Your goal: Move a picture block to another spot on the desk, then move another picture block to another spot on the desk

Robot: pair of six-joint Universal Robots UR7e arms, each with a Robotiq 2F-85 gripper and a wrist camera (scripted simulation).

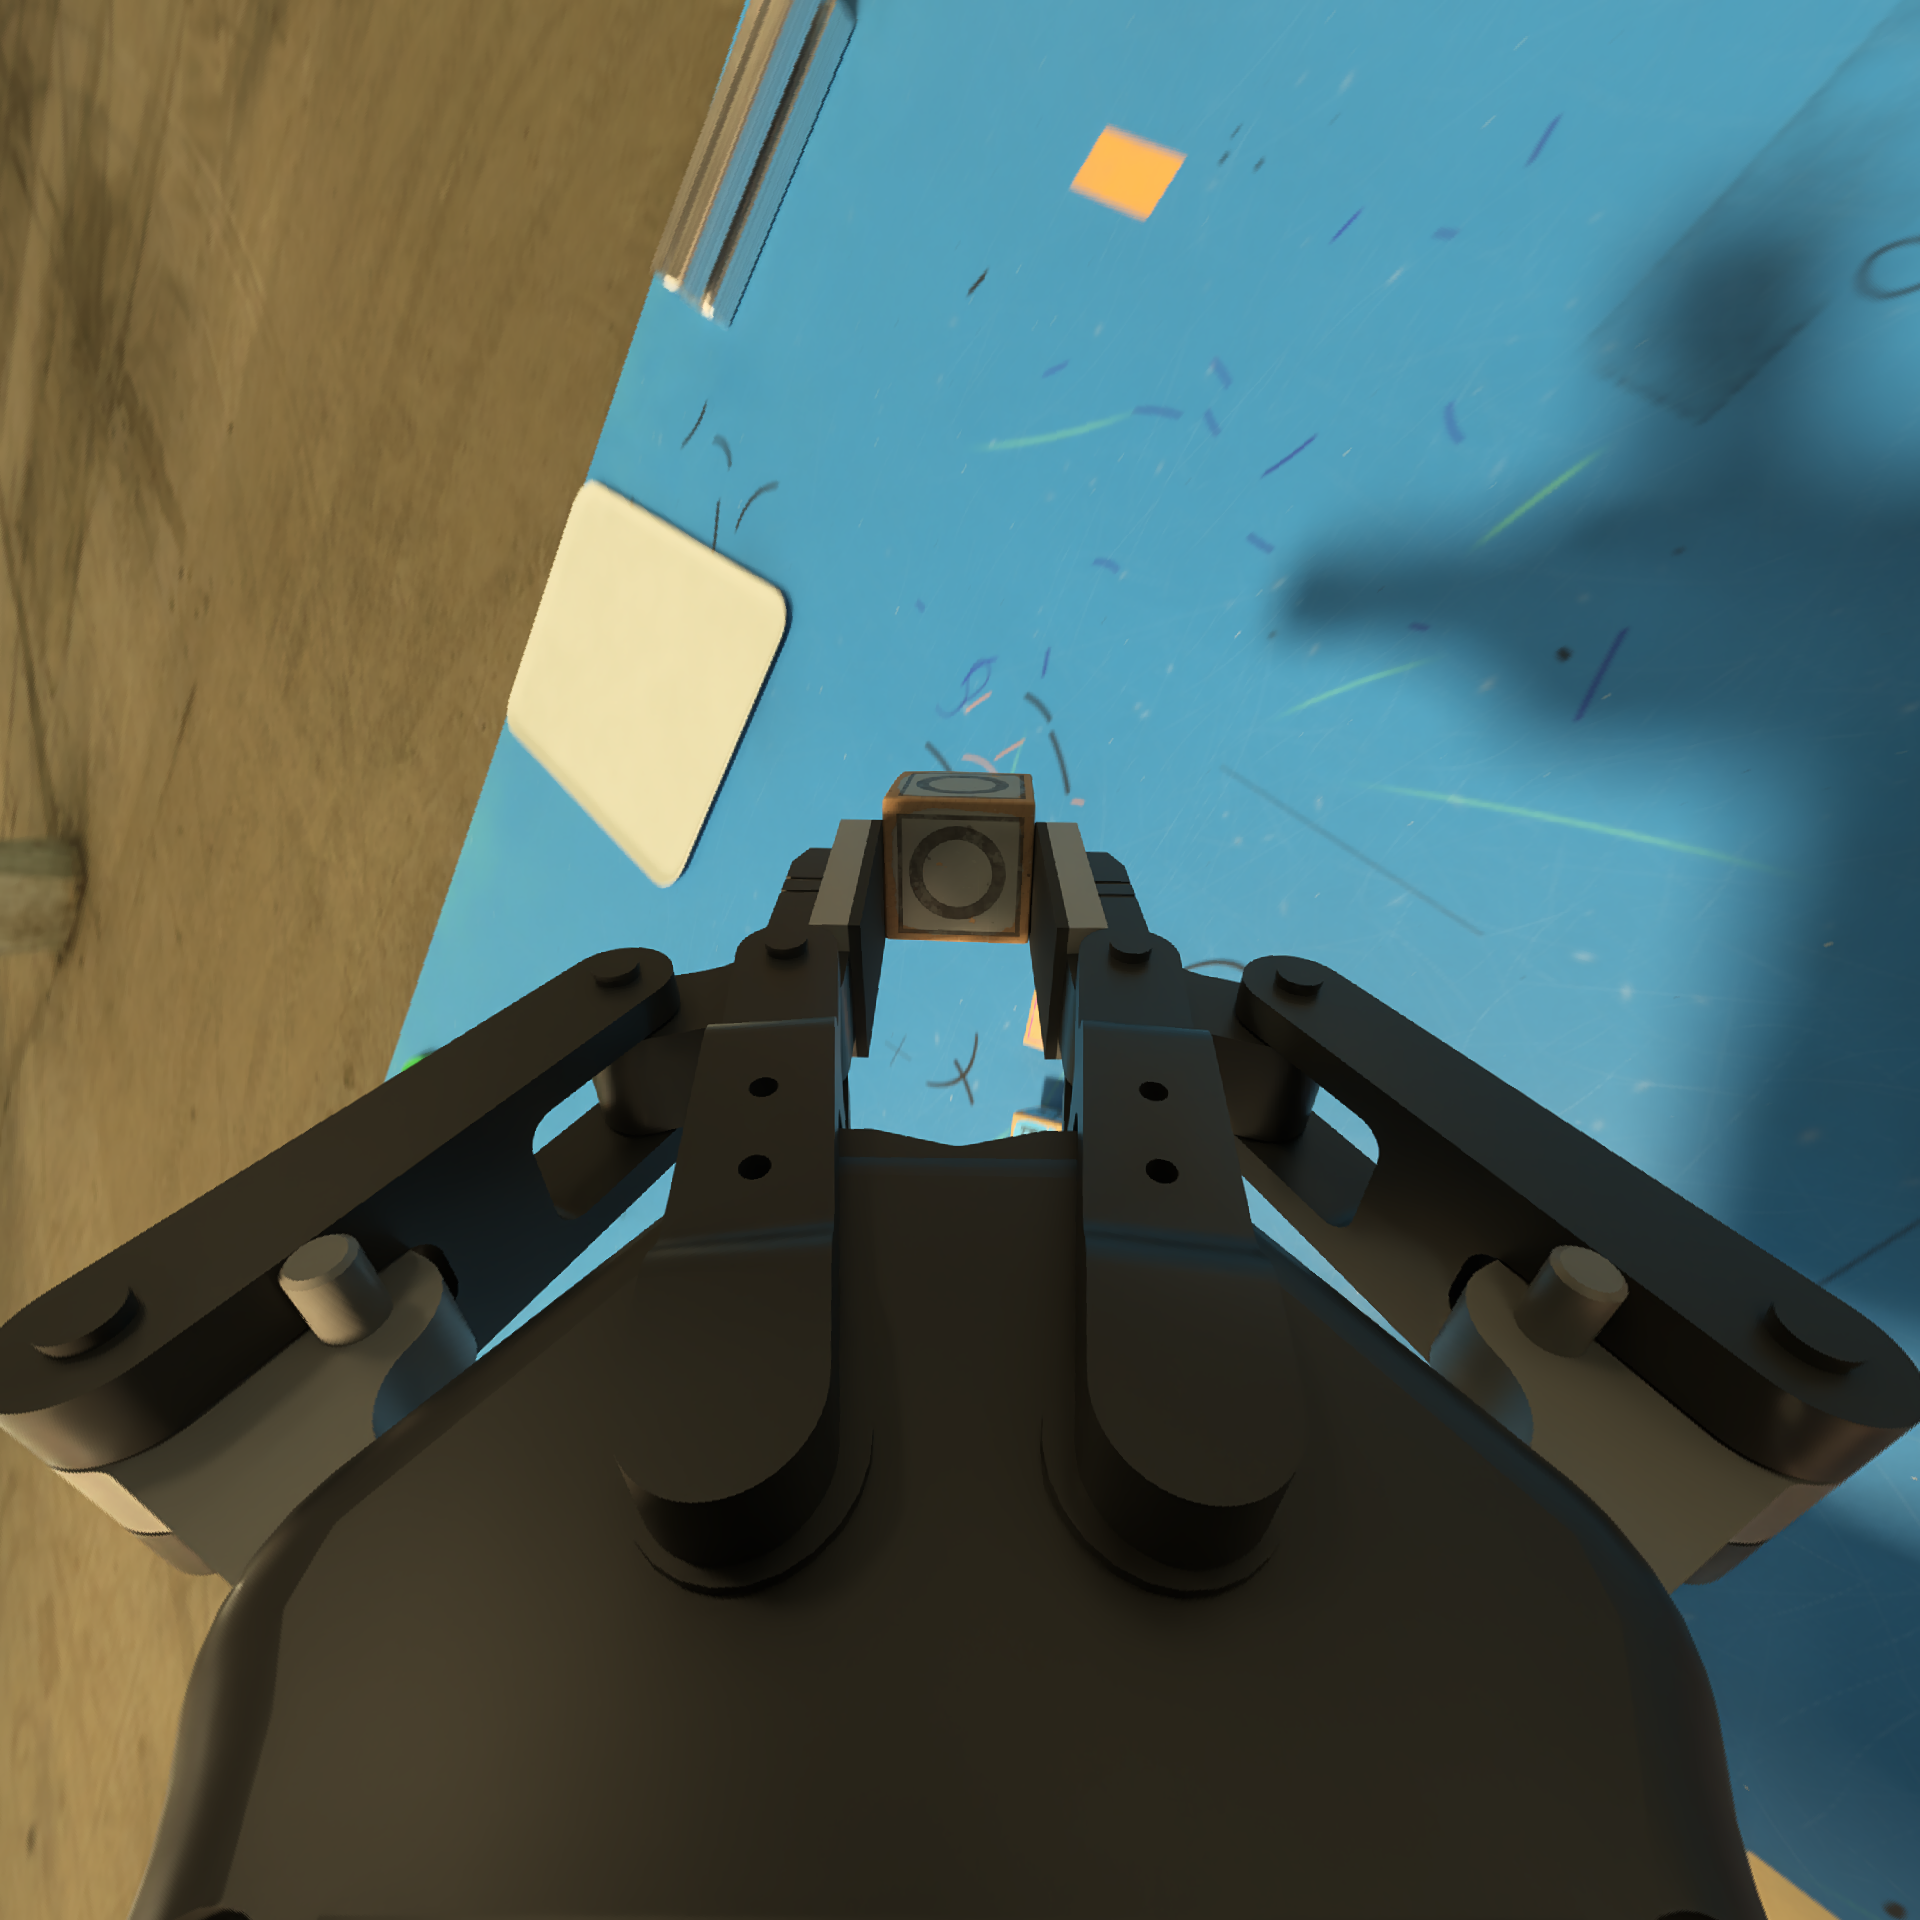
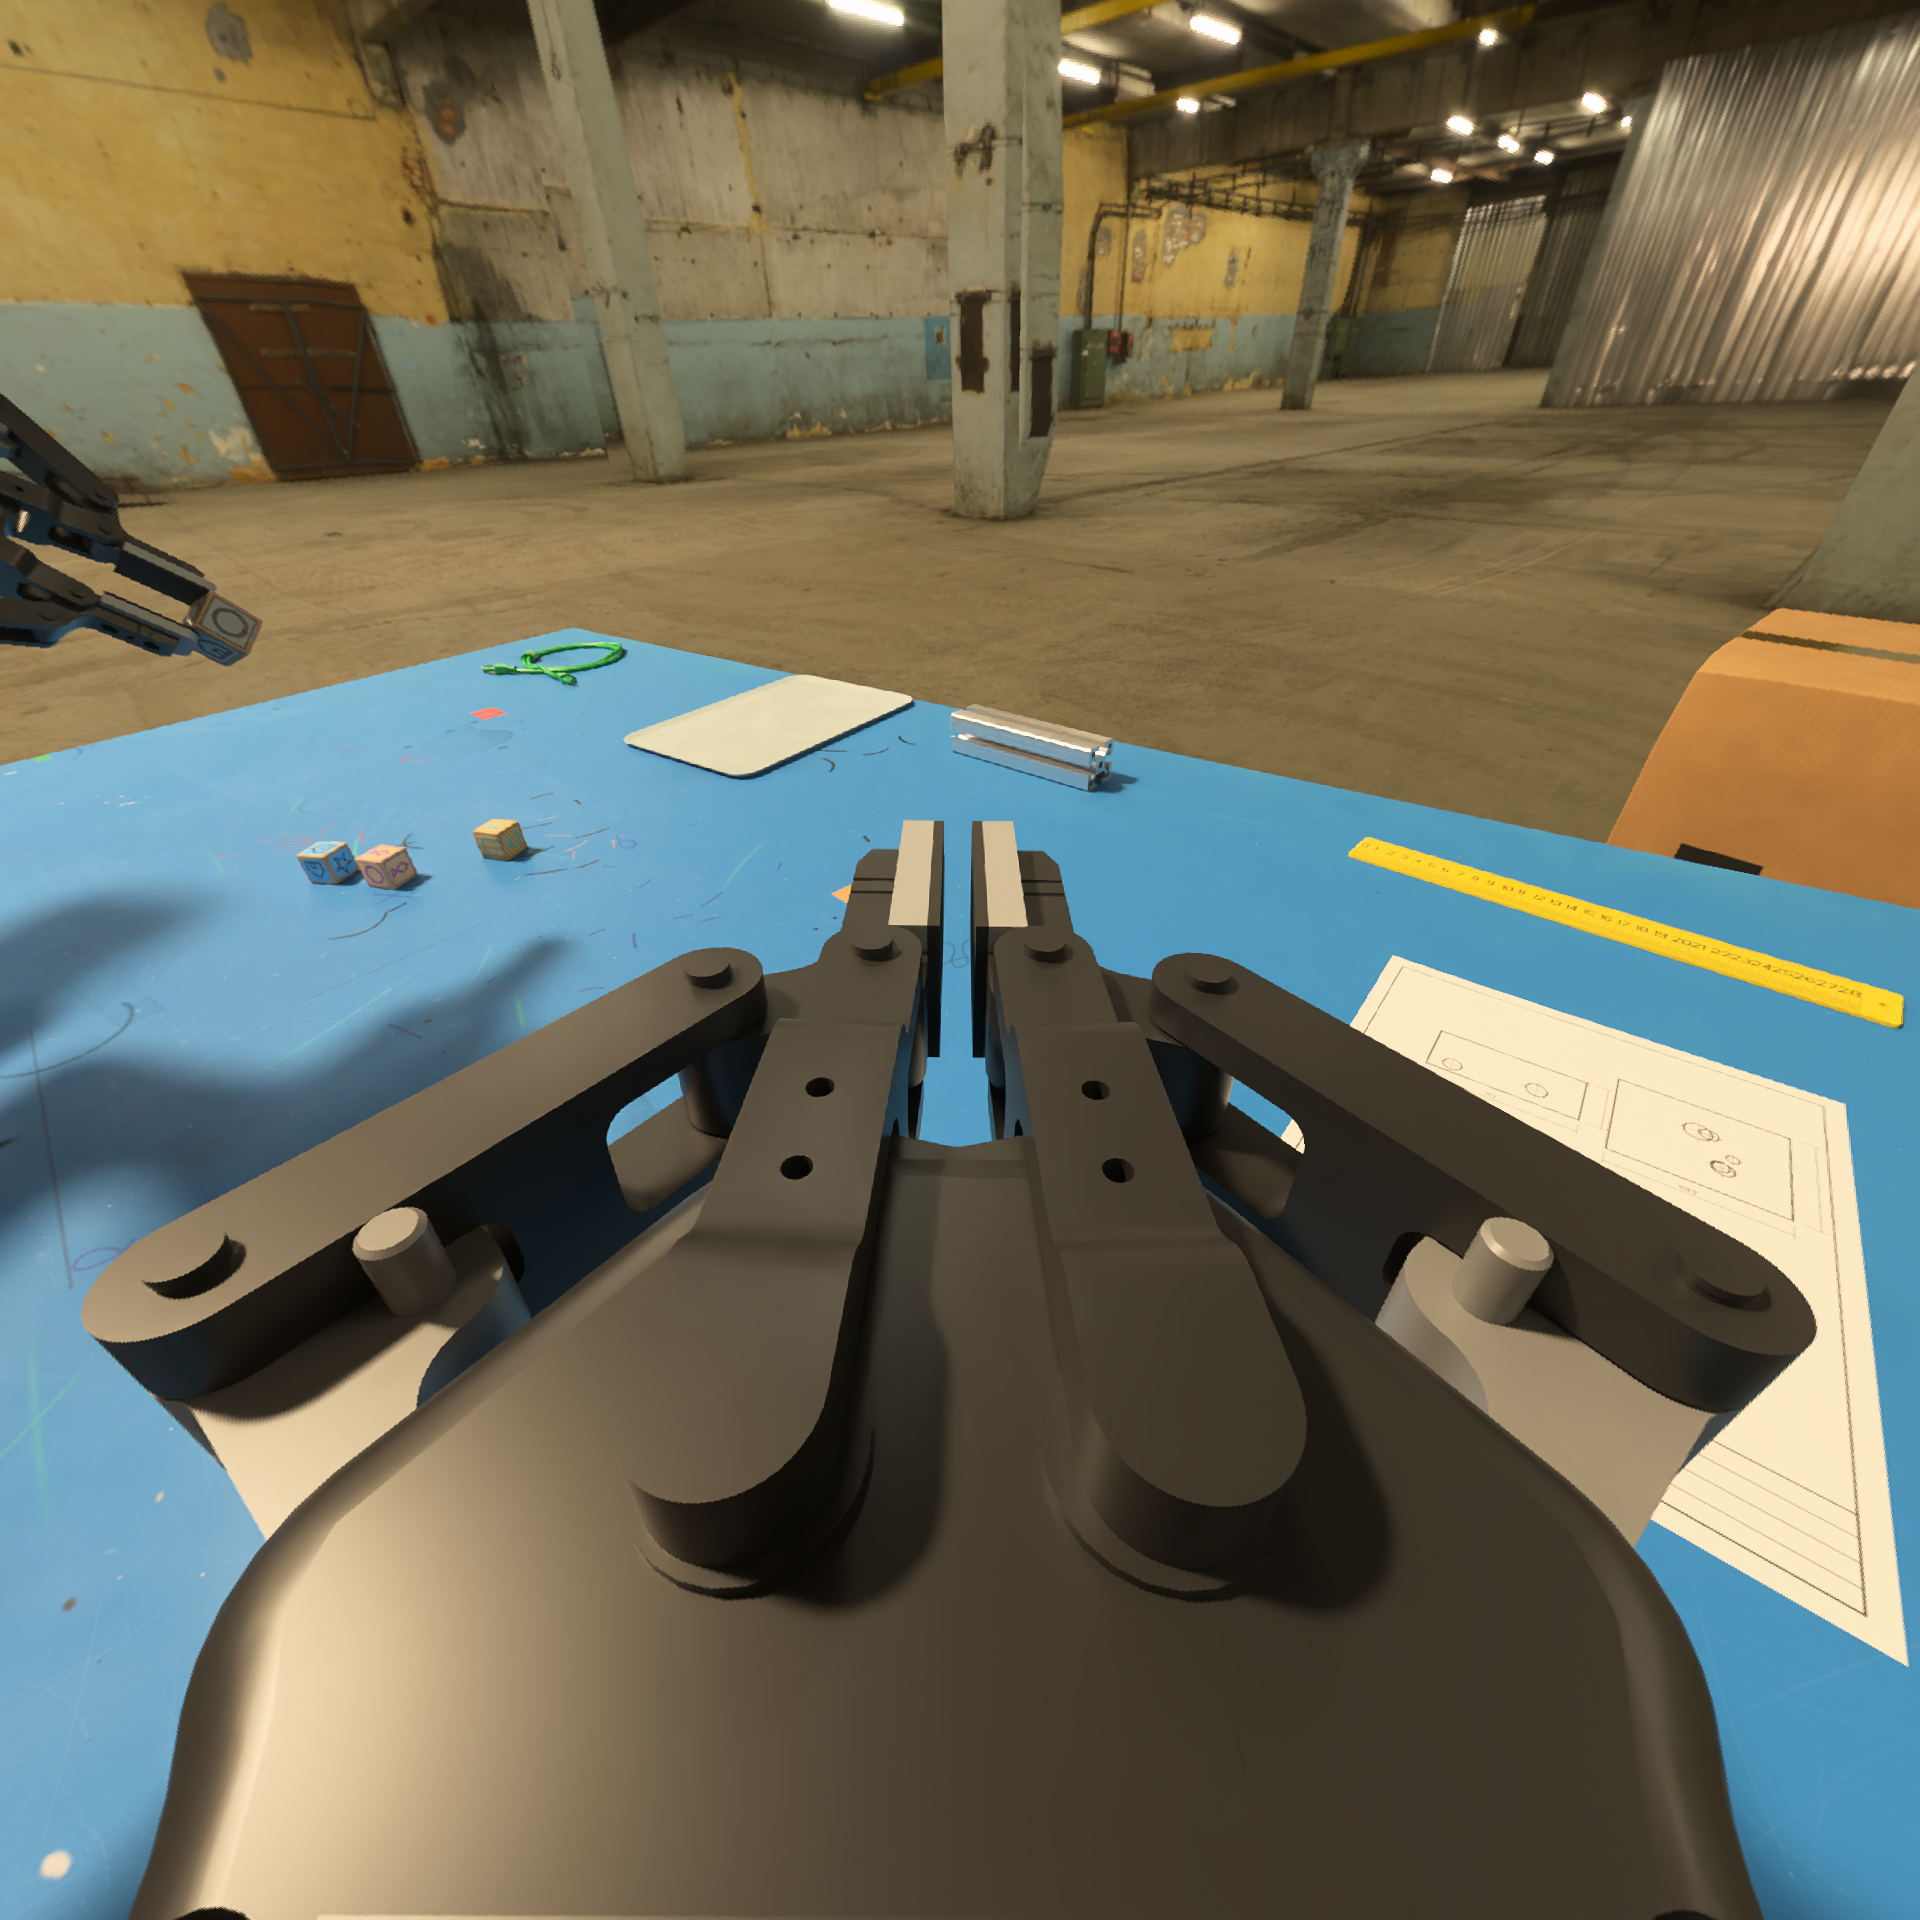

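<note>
My left gripper [image 1: 958, 868] is shut on a wooden picture block with a grey ring face [image 1: 958, 860] and holds it high above the blue desk [image 1: 1299, 935]. The same gripper and block [image 2: 227, 627] show at the far left of the right wrist view, off the desk. Three more picture blocks rest on the desk: a blue one [image 2: 328, 862], a pink one [image 2: 388, 867] touching it, and a yellow one [image 2: 500, 838] apart to the right. My right gripper [image 2: 958, 868] is shut and empty, hovering over the desk's middle.
A white pad [image 2: 767, 722] [image 1: 649, 681], an aluminium bar [image 2: 1031, 746] [image 1: 753, 156] and a green cord [image 2: 561, 660] lie near the far edge. A yellow ruler [image 2: 1621, 930], a drawing sheet [image 2: 1652, 1247] and a cardboard box [image 2: 1787, 748] are on the right. An orange square [image 1: 1127, 171] lies on the desk.
</note>
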